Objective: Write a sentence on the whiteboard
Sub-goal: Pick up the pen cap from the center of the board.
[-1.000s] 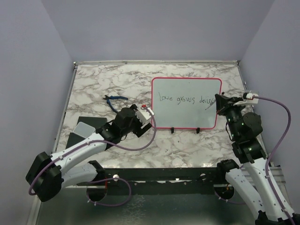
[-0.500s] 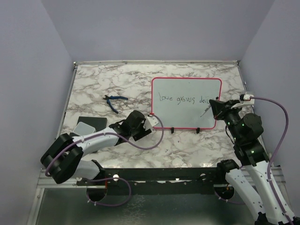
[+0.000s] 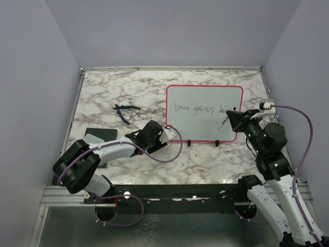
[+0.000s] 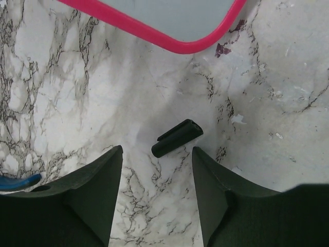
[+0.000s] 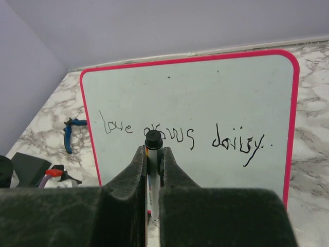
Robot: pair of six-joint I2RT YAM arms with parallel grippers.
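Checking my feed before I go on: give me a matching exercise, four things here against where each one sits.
1 marker
2 black cap
3 blue pliers
4 sentence

A on the whiteboard
B clamped in the right gripper
C on the marble just ahead of the left gripper's open fingers
D on the marble left of the whiteboard

Pairs: 1-B, 2-C, 3-D, 4-A

The top view looks down from high behind the near edge and takes in the whole surface (image 3: 128, 87). The left wrist view hangs close over the marble, facing down between its fingers (image 4: 97, 180), and catches a corner of the board (image 4: 175, 13). The right wrist view looks low across the board toward the wall (image 5: 154, 25). All three share the board.
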